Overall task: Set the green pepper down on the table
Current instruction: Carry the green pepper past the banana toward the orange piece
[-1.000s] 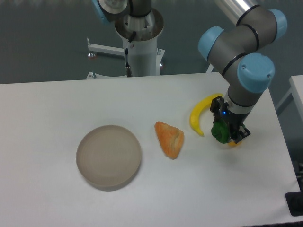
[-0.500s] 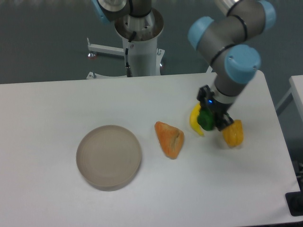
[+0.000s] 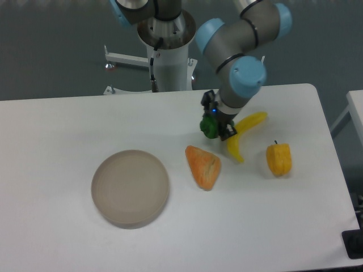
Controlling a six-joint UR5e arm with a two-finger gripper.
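The small dark-green pepper (image 3: 210,128) is held in my gripper (image 3: 214,127), which is shut on it. I hold it above the white table (image 3: 68,119), just left of the banana and up and right of the orange wedge. The pepper looks lifted off the surface. My arm reaches down from the upper right, and its wrist hides the top of the pepper.
A yellow banana (image 3: 243,134) lies right of the gripper. A yellow-orange pepper (image 3: 279,159) stands further right. An orange wedge-shaped food item (image 3: 203,166) lies below the gripper. A round grey-beige dish (image 3: 130,187) sits at the lower left. The robot base (image 3: 167,51) stands behind the table.
My gripper has carried the green pepper up and to the left, from beside the yellow-orange pepper, over the banana, to a spot left of the banana. The yellow-orange pepper now shows fully.
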